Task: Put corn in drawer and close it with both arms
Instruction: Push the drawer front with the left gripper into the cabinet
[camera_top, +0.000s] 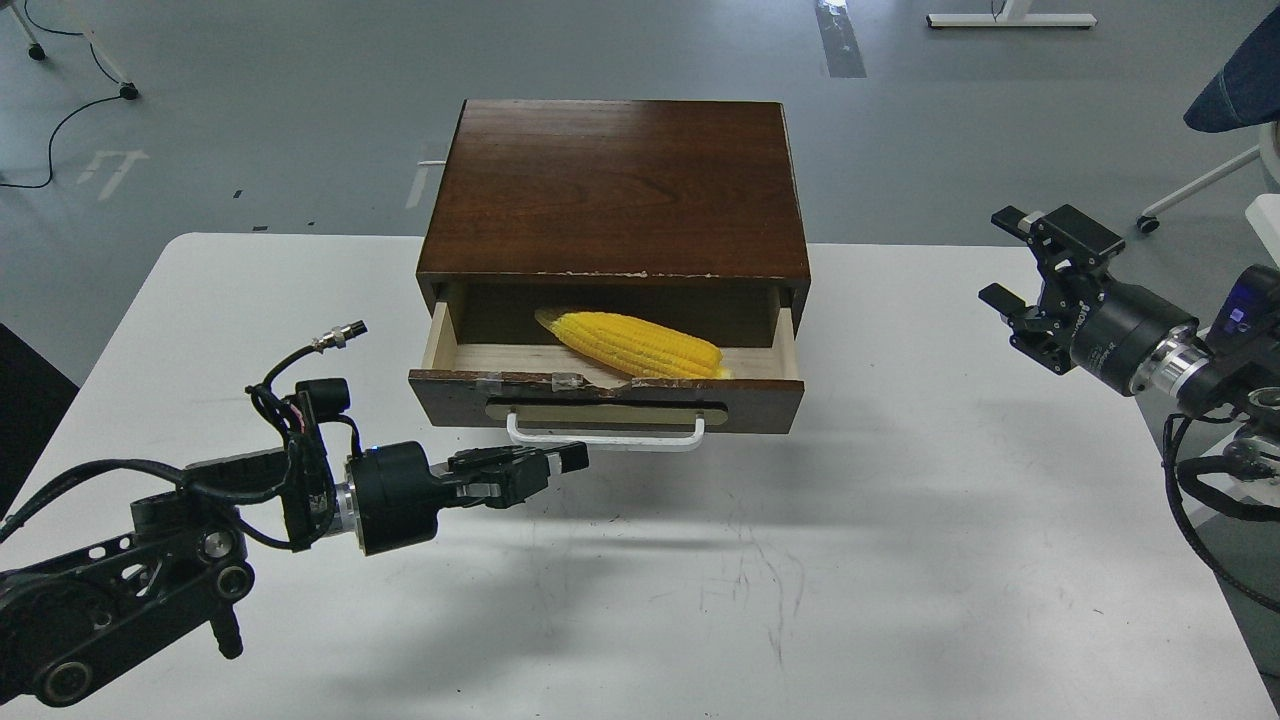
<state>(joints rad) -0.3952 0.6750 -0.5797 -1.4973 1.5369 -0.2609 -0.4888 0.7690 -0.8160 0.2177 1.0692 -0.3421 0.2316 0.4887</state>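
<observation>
One corn (636, 345) lies inside the one open drawer (606, 400) of a cabinet (615, 190) on a white table (800, 560). Two grippers: left gripper (572, 457) near the handle (606, 436), jaws together; right gripper (1005, 258) well apart at the table's right edge, jaws spread, empty.

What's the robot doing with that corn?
The corn already lies inside the open drawer of a dark wooden cabinet on a white table. Nothing is holding it. The left gripper sits low in front of the drawer, just by its white handle, gripping nothing. The right gripper is open and hangs off to the side, well away from the cabinet. The drawer has not been pushed shut yet.
</observation>
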